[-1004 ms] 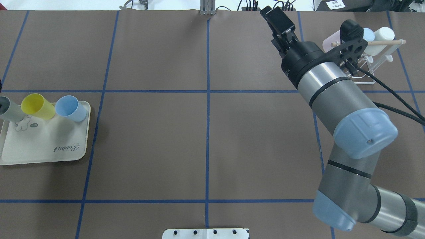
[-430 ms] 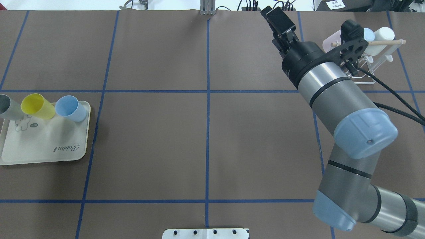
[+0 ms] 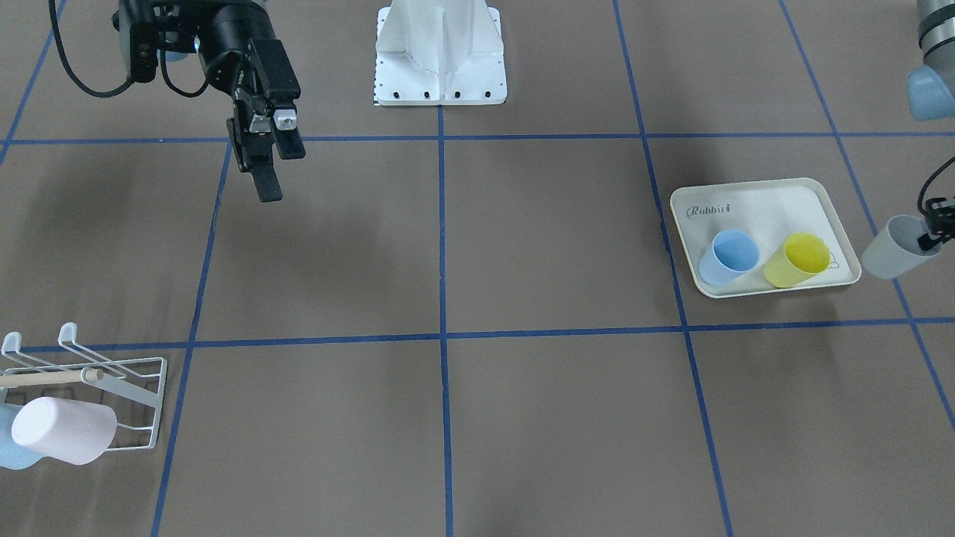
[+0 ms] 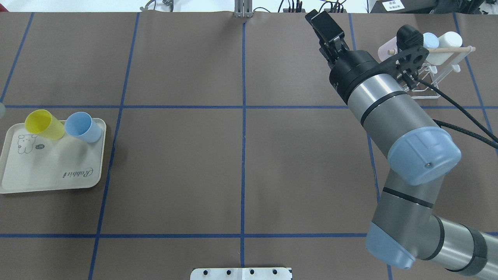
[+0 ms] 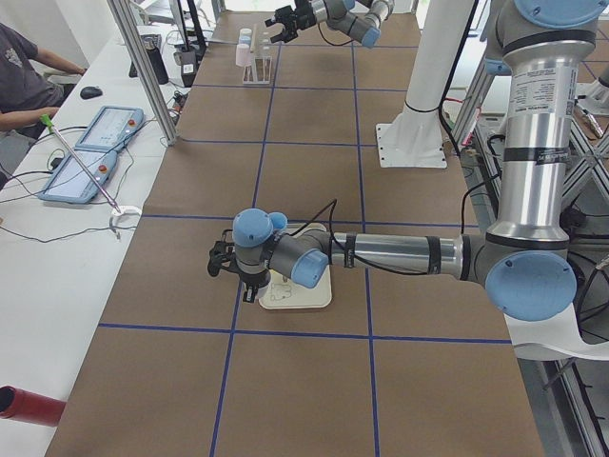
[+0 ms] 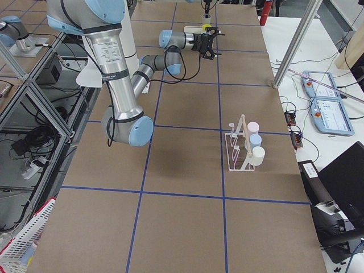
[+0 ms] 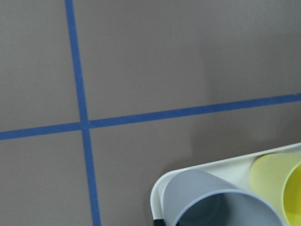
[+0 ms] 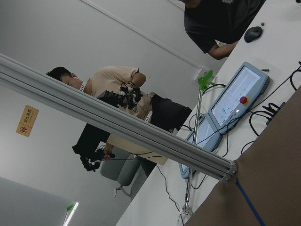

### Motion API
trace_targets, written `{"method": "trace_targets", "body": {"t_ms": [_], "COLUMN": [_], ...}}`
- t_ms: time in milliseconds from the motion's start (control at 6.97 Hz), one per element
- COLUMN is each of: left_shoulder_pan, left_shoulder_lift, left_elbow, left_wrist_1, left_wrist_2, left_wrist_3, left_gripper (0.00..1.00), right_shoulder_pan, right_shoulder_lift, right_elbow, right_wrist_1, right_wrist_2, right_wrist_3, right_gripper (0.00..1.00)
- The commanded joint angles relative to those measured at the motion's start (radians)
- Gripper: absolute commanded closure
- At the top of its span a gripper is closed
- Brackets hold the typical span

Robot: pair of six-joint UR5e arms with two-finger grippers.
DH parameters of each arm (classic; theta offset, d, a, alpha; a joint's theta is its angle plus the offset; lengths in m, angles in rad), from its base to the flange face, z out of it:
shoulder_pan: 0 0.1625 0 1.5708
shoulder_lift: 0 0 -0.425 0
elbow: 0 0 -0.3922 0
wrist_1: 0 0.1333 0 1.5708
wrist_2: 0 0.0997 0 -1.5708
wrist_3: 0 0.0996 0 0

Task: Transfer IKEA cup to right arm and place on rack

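A grey IKEA cup point(image 3: 891, 253) hangs tilted just off the outer edge of the cream tray point(image 3: 746, 201), with my left gripper point(image 3: 931, 237) shut on its rim. The left wrist view shows the same grey cup point(image 7: 216, 205) from above, over the tray's corner. My right gripper point(image 3: 266, 186) hovers open and empty over the table, some way from the white wire rack point(image 3: 112, 373). In the overhead view the right gripper point(image 4: 317, 19) is at the far edge, left of the rack point(image 4: 439, 77). The left gripper is outside the overhead view.
A blue cup point(image 3: 727, 257) and a yellow cup point(image 3: 798, 261) lie on the tray. A pink cup point(image 3: 63, 429) and a light blue cup point(image 3: 6, 447) hang on the rack; a white cup point(image 4: 447, 42) shows there too. A white base plate point(image 3: 440, 74) sits at the robot's side.
The grey cup has left the tray and slid out past the left edge of the overhead view with my left gripper. My right arm has shifted only slightly.
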Motion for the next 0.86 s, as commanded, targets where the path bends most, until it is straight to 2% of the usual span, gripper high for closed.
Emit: {"method": "trace_targets", "body": {"t_ms": [0, 143, 430, 717], "left_shoulder_pan": [-0.099, -0.099, -0.093, -0.088], "left_shoulder_lift": [-0.085, -0.108, -0.118, -0.119], "left_elbow": [-0.010, -0.041, -0.180, -0.211], "left_wrist_1": [0.056, 0.063, 0.054, -0.018], "left_wrist_2": [0.000, -0.008, -0.018, -0.185], "left_wrist_3": [-0.015, -0.126, -0.382, -0.541], "left_gripper": [1.00, 1.00, 1.00, 1.00], "right_shoulder_pan": [-0.016, -0.030, -0.061, -0.099], "right_shoulder_lift": [0.006, 0.004, 0.015, 0.032], "right_elbow": [-0.002, -0.003, -0.002, -0.003], "right_wrist_1": [0.036, 0.085, 0.131, 0.176], "right_wrist_2": [0.005, 0.006, 0.007, 0.007], "right_wrist_3": [0.005, 0.005, 0.011, 0.092], "right_gripper": [0.00, 0.00, 0.01, 0.01]}}
